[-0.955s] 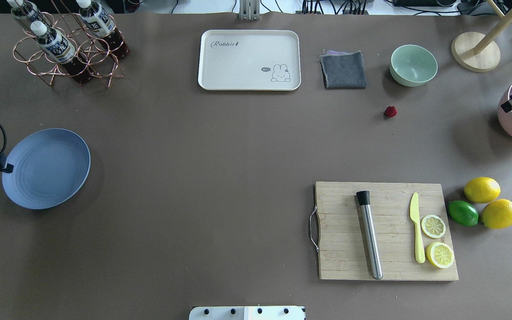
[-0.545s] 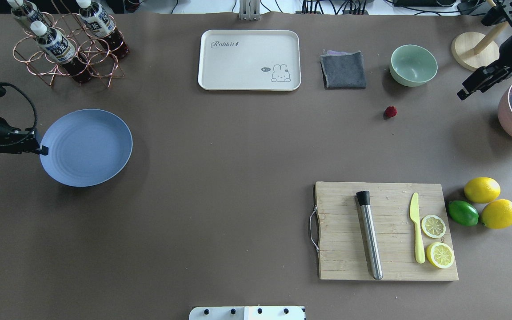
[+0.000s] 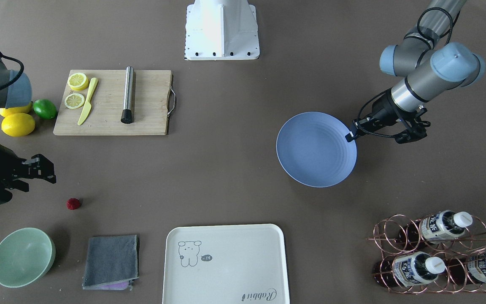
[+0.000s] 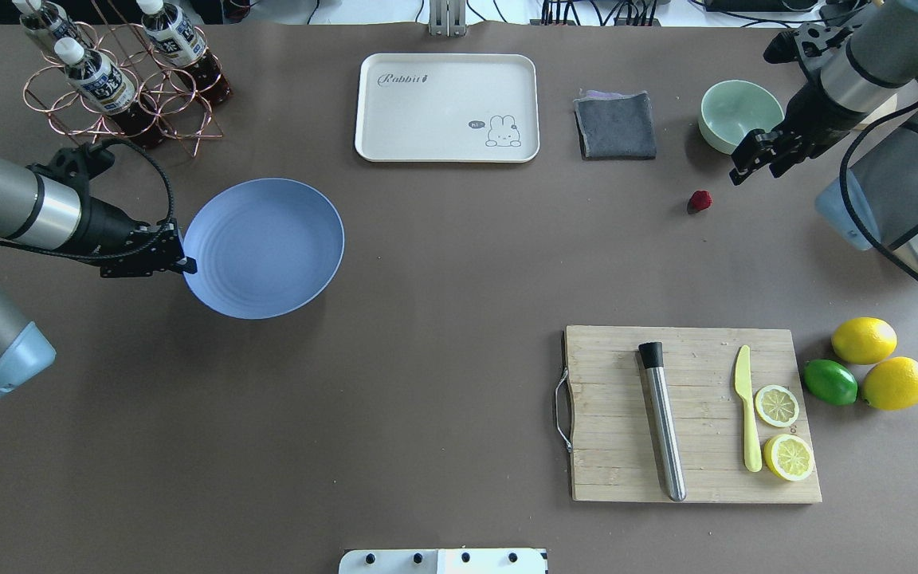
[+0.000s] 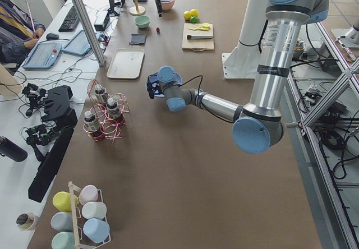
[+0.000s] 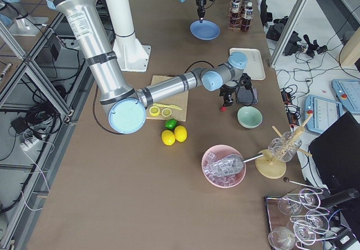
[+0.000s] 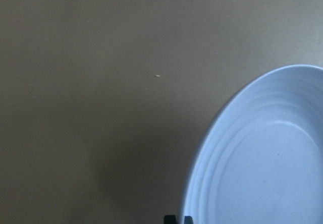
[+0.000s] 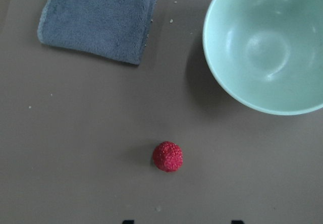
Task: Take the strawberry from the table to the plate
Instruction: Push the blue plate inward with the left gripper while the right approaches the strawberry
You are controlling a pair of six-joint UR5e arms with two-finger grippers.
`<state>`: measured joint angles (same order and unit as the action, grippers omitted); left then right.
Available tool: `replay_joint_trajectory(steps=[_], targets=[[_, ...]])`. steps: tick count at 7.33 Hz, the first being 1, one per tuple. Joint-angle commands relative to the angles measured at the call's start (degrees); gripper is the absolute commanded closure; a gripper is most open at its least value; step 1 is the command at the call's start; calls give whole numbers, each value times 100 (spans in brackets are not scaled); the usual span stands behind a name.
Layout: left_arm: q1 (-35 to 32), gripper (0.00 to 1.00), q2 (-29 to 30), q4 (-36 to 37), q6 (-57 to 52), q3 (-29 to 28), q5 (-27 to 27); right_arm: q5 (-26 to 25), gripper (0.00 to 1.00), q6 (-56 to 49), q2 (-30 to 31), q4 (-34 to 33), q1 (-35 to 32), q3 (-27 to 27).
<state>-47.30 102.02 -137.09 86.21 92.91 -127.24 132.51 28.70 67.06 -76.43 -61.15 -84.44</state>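
One plate rim clamped by left claw; right claw apart; strawberry bumps only in wrist view.

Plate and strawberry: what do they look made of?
The plate looks like moulded plastic or melamine, matte periwinkle; faint concentric rings, soft sheen, no glaze glare. Ceramic not ruled out.
The strawberry is probably a plastic or foam fake; uniformly bumpy dark-red surface, no leaves or stem showing. Might be real.

One strawberry, one plate, three bottles, two lemons, two lemon slices, one lime
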Motion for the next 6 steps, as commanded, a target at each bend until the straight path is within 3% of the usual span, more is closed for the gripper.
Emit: replay_joint_trajectory(steps=[1, 6], targets=[[553, 100, 301, 42, 658, 104, 602, -460, 31, 978, -210, 673, 409, 454], [1494, 100, 793, 825, 1257, 430, 1587, -840, 36, 989, -412, 708, 595, 928]])
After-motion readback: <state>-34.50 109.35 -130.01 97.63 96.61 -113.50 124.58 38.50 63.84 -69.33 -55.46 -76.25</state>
